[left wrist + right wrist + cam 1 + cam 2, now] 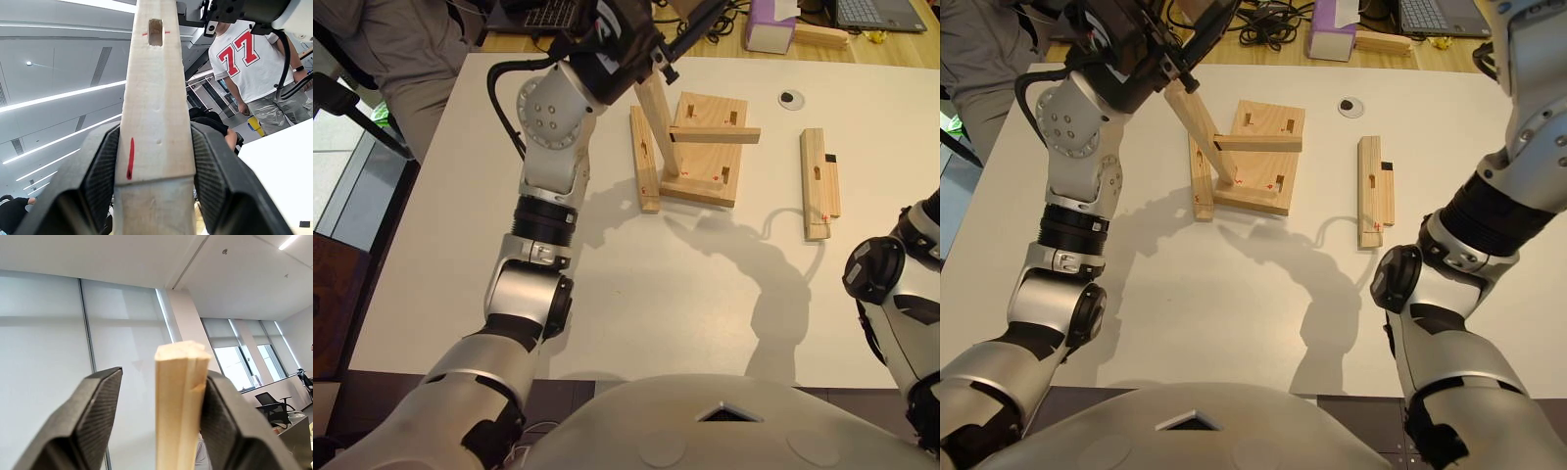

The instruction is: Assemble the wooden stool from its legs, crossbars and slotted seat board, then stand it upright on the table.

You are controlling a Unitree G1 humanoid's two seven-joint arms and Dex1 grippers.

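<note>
Nearest me, the left gripper (154, 147) clamps a pale square leg (156, 88) between ribbed black pads; the leg has a red stroke and a slot between red ticks. It stands tilted on the slotted seat board (705, 168), with a crossbar (717, 135) jutting from it over the board. A second leg (645, 162) lies just beside the board, and a third piece (819, 181) lies well apart. The right gripper (164, 382) is part open, with a pale stick (178, 406) against one pad.

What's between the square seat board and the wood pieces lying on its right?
Nothing but bare white table; the head camera's views show the seat board and wood pieces apart.
</note>
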